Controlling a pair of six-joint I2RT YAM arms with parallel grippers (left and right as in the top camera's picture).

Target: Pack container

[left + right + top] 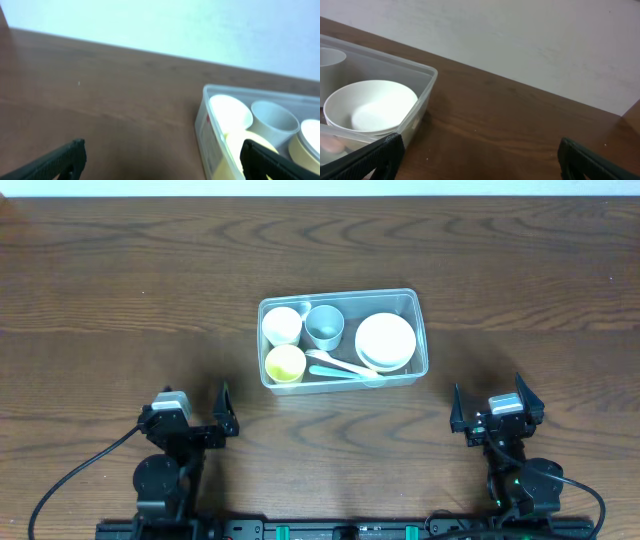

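Note:
The clear rectangular container (421,330) stands at the table's middle. Inside it are a white cup (282,326), a grey cup (324,326), a yellow cup (285,364), stacked white bowls (385,341) and pale spoons (338,366). My left gripper (196,418) is open and empty near the front edge, left of and nearer than the container. My right gripper (492,407) is open and empty at the front right. The left wrist view shows the container's corner (206,125) with cups. The right wrist view shows the container's corner (422,107) and a white bowl (370,107).
Bare brown wooden table (120,290) surrounds the container on all sides. A pale wall (520,35) rises behind the table's far edge. Black cables (70,480) run from both grippers towards the front edge.

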